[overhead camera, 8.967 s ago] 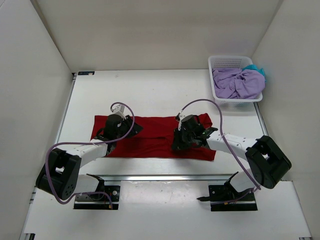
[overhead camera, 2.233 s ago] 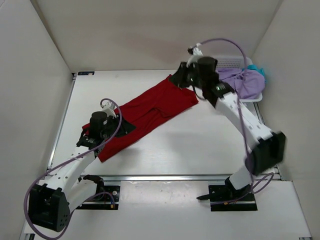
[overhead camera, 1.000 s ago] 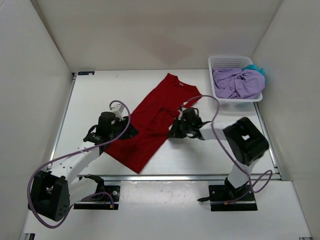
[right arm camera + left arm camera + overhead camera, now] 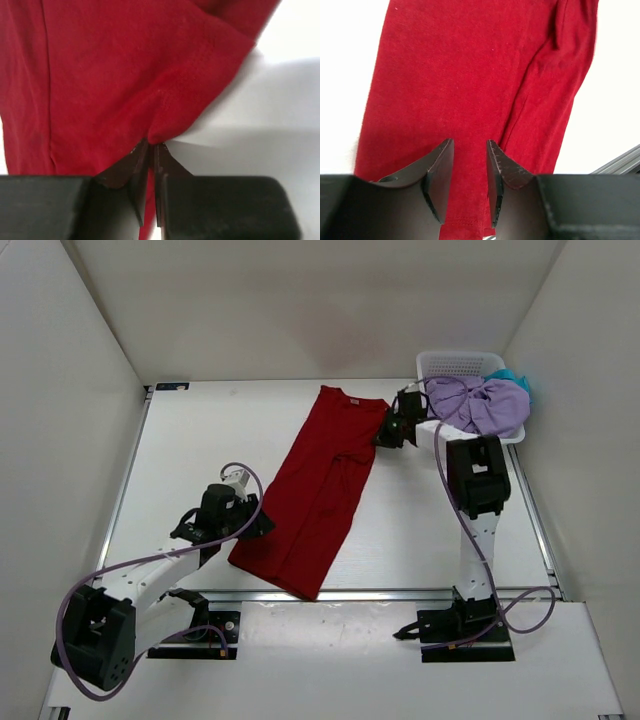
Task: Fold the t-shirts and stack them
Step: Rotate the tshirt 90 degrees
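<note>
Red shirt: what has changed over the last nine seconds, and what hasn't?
The red shirt swung from lying sideways to lengthwise, near to far. The right gripper moved far right, shut on its edge beside the basket; the left gripper, jaws apart, drew back to its near-left edge. The lavender shirt and teal shirt stayed in the basket.

No writing, label, brand, number or sign can be read in any view. A small dark rectangular patch [image 4: 172, 386] at the white table's [image 4: 200, 430] far corner, well beyond the left pincer [image 4: 258, 528], may be a sticker; nothing on it can be made out.
</note>
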